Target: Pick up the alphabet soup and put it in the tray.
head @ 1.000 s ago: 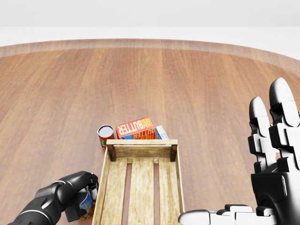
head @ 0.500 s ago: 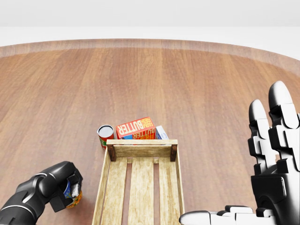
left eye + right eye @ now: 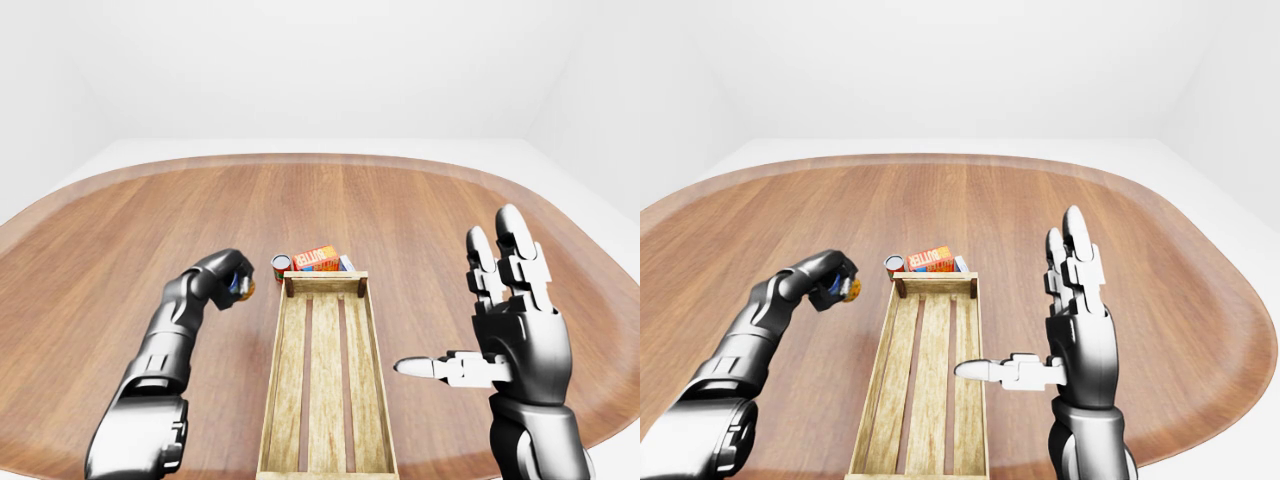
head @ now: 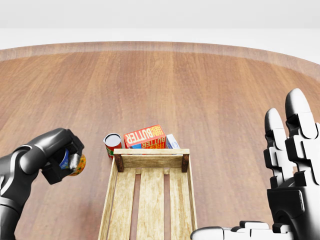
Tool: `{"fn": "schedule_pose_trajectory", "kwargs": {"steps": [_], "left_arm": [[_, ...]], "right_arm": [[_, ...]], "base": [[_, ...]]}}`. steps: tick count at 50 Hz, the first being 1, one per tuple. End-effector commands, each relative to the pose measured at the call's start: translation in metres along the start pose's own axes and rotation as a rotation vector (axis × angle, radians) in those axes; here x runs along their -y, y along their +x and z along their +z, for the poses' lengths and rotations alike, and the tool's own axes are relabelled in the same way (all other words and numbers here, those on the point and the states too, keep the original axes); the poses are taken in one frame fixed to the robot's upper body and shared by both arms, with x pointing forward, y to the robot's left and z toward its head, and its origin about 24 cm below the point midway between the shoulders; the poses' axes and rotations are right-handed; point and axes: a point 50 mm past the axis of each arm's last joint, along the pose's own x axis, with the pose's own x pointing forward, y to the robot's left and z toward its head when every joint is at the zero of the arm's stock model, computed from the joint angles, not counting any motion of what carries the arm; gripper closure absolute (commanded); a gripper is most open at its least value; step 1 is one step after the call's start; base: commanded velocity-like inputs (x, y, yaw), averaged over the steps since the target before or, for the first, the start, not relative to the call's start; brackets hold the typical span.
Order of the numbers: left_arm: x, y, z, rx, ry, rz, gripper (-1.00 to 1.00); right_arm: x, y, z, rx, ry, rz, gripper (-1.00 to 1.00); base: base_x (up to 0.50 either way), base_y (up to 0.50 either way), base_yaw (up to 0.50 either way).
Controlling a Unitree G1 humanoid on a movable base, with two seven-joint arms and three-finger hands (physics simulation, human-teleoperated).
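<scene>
White walls surround a broad oval wooden table (image 3: 420, 200). On it lies a long slatted tray (image 4: 150, 195), with a red can (image 4: 112, 144) and an orange butter box (image 4: 145, 137) just beyond its top end. Left of the tray, the left hand (image 4: 62, 157) clutches the alphabet soup (image 4: 76, 163) above the wood. The right hand (image 3: 505, 320) stands with fingers spread, holding nothing.

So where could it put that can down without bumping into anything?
The wooden tray is bare between its side rails. The table is bare above the boxes. It is crowded at the tray's top end: red can, butter box. The left robot hand holds the can.
</scene>
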Motion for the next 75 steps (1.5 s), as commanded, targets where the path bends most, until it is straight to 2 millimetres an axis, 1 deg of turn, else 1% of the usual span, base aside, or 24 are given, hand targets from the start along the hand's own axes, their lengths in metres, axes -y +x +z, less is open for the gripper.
{"fn": "schedule_pose_trajectory", "kwargs": {"steps": [1,2,3,7,8,11,14,20,23,24,28,32,34,37,38,42,45,52,57,65,66,68,72,75], "left_arm": [[-0.058,-0.048,0.055,0.287,0.076,0.09,0.92],[-0.064,-0.054,0.061,0.311,0.089,0.124,0.92],[-0.065,-0.056,0.063,0.324,0.093,0.137,0.92],[-0.078,-0.083,0.087,0.454,0.12,0.259,0.92],[-0.085,-0.091,0.095,0.477,0.136,0.302,0.92],[-0.097,-0.109,0.11,0.546,0.11,0.373,0.92],[-0.099,-0.118,0.119,0.585,0.085,0.398,0.92],[-0.104,-0.128,0.133,0.63,0.092,0.433,0.91],[-0.102,-0.132,0.14,0.65,0.097,0.442,0.92],[-0.099,-0.13,0.144,0.658,0.136,0.437,0.92],[-0.086,-0.129,0.157,0.682,0.186,0.425,0.92],[-0.08,-0.124,0.167,0.689,0.214,0.414,0.92],[-0.072,-0.117,0.174,0.688,0.243,0.382,0.92],[-0.064,-0.111,0.18,0.692,0.269,0.357,0.92],[-0.058,-0.109,0.183,0.697,0.286,0.338,0.92],[-0.05,-0.103,0.191,0.698,0.288,0.313,0.92],[-0.04,-0.097,0.195,0.693,0.289,0.272,0.92],[-0.018,-0.081,0.198,0.647,0.31,0.185,0.92],[-0.009,-0.076,0.2,0.636,0.313,0.153,0.92],[0.011,-0.057,0.188,0.549,0.333,0.05,0.92],[0.018,-0.052,0.185,0.542,0.316,0.014,0.92],[0.023,-0.05,0.184,0.552,0.288,-0.012,0.92],[0.035,-0.037,0.178,0.502,0.301,-0.092,0.92],[0.042,-0.031,0.177,0.492,0.289,-0.131,0.92]], "right_arm": [[0.001,0.0,0.0,0.001,0.0,-0.003,-0.96],[0.001,0.0,0.0,0.001,0.0,-0.003,-0.96],[0.001,0.0,0.0,0.0,0.0,-0.002,-0.96],[0.001,0.0,0.001,0.003,0.0,-0.002,-0.96],[0.001,0.0,0.001,0.003,-0.001,0.0,-0.97],[0.001,0.0,0.002,0.009,-0.001,0.002,-0.96],[0.001,0.0,0.002,0.008,-0.002,0.002,-0.96],[0.002,0.0,0.003,0.013,-0.001,-0.001,-0.96],[0.002,0.001,0.002,0.011,-0.002,-0.001,-0.96],[0.001,0.001,0.001,0.007,0.0,0.001,-0.96],[0.001,0.0,0.001,0.005,0.001,0.0,-0.96],[0.001,0.0,0.001,0.007,0.001,0.0,-0.97],[0.001,0.0,0.001,0.003,0.002,0.0,-0.96],[0.002,0.0,0.001,0.005,0.002,-0.001,-0.96],[0.002,0.0,0.001,0.005,0.002,-0.002,-0.97],[0.002,0.001,0.0,0.005,0.002,-0.002,-0.96],[0.003,0.0,0.0,0.003,0.002,-0.003,-0.97],[0.003,0.0,0.0,0.002,0.003,-0.003,-0.96],[0.002,0.0,0.001,0.004,0.003,-0.001,-0.96],[0.003,0.0,0.002,0.006,0.004,-0.003,-0.96],[0.003,0.0,0.002,0.008,0.004,-0.002,-0.96],[0.002,0.0,0.003,0.01,0.003,-0.002,-0.96],[0.003,-0.001,0.003,0.01,0.002,-0.004,-0.96],[0.003,0.0,0.003,0.013,0.002,-0.006,-0.97]], "base": [[0.0,0.0,0.0],[0.0,0.0,0.0],[0.0,0.0,0.0],[0.0,0.0,0.0],[0.0,0.0,0.0],[0.0,0.0,0.0],[0.0,0.0,0.0],[0.0,0.0,0.0],[0.0,0.0,0.0],[0.0,0.0,0.0],[0.0,0.0,0.0],[0.0,0.0,0.0],[0.0,0.0,0.0],[0.0,0.0,0.0],[0.0,0.0,0.0],[0.0,0.0,0.0],[0.0,0.0,0.0],[0.0,0.0,0.0],[0.0,0.0,0.0],[0.0,0.0,0.0],[0.0,0.0,0.0],[0.0,0.0,0.0],[0.0,0.0,0.0],[0.0,0.0,0.0]]}}
